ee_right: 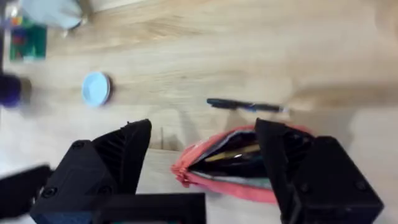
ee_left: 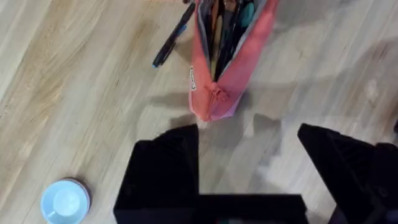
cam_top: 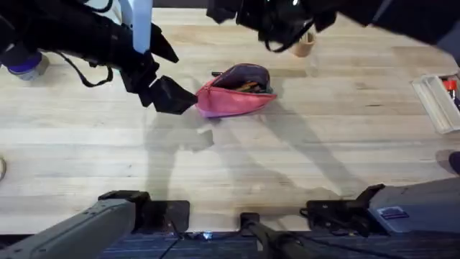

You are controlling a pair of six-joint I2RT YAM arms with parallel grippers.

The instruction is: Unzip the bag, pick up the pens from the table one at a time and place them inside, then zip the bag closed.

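Fig.: Pink bag (cam_top: 236, 95), upper centre of overhead frame, lying on the worktop (cam_top: 287, 165) w/ zipper open along its top; dark and coloured items visible inside. Left gripper (ee_left: 249, 168) at the bag's left end, fingers apart, holding nothing; in left wrist view the bag's zipper end sits just beyond the gap. Right gripper (ee_right: 205, 168) above the bag, fingers apart, empty. One pen (ee_right: 245, 106) lies loose on the worktop just beside the bag's far side; same pen at top centre of left wrist view, approx. parallel to the bag. Handling (judged): bag soft, light, prob. slides or collapses if pushed, so pin one end while working the zip. Pen slim, rigid, smooth, liable to roll; take across mid-barrel. Blue cap (ee_left: 65, 201) lower left of left wrist view, well apart.
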